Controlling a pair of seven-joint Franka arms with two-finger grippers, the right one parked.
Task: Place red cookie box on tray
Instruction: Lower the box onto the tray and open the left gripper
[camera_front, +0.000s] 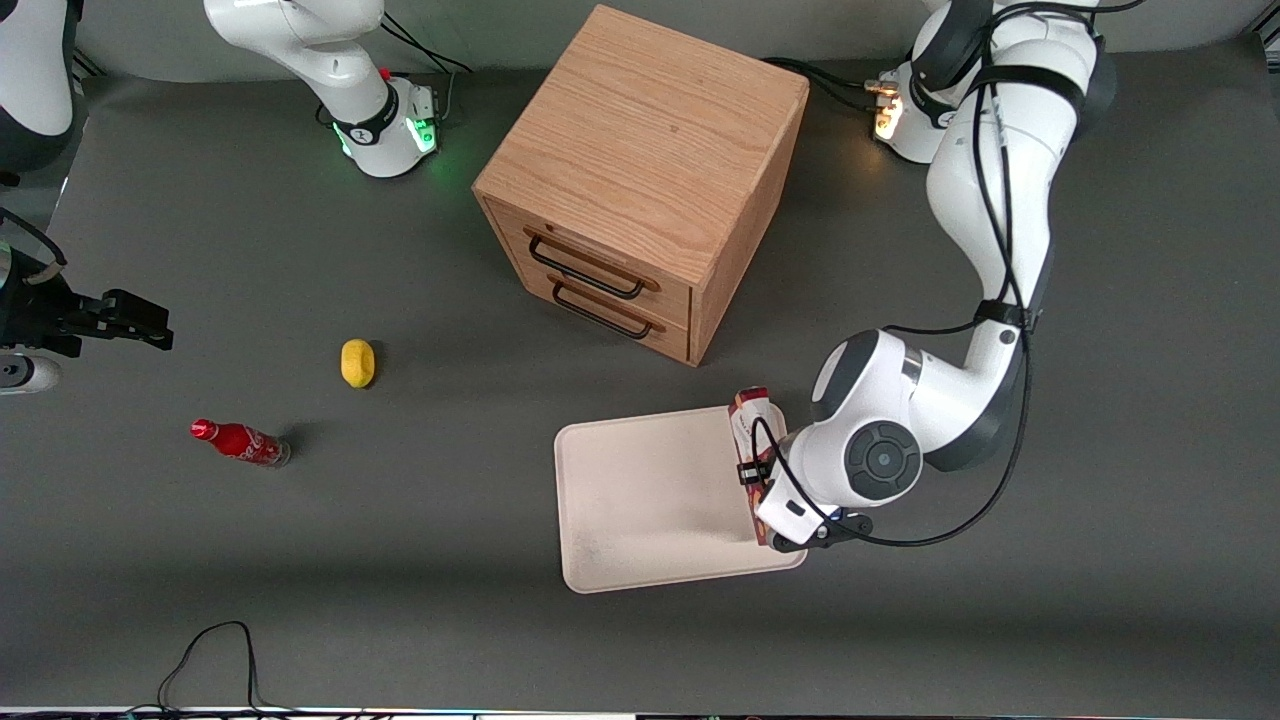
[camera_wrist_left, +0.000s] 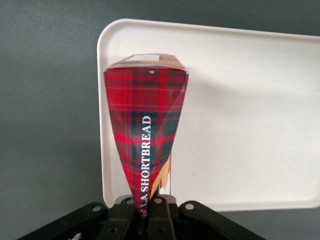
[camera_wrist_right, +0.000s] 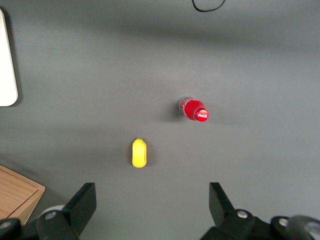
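The tray (camera_front: 650, 500) lies nearest the front camera, flat on the grey worktop (camera_front: 400, 560), nearer that camera than the wooden drawer cabinet (camera_front: 640, 180). The working arm (camera_front: 990, 230) reaches down from its base, bends at the elbow and turns its wrist over the tray's edge at the working arm's end of the worktop, so that the claw (camera_front: 765, 480) hangs over that edge.

Counted across the worktop from the parked arm's end: one small red soda bottle (camera_front: 240, 442), lying on its side in the right wrist view, one yellow lemon-like object (camera_front: 358, 362) farther from the front camera than the bottle, one cabinet with two drawers, each with a dark handle, one tray, and one red cookie box (camera_front: 748, 420).

The claw is clenched on the red cookie box, its fingers (camera_wrist_left: 160, 212) pinched tight against the carton's narrow sides. In the left wrist view the box (camera_wrist_left: 145, 135) shows a red tartan face with white lettering reading SHORTBREAD, and it stretches away from the claw (camera_wrist_left: 150, 220) with its far end over the tray (camera_wrist_left: 250, 125) close to the rim. In the front view the box runs along the tray's edge toward the working arm's end, one end pointing toward the cabinet. Whether the box rests on the tray or hangs just above it cannot be told.
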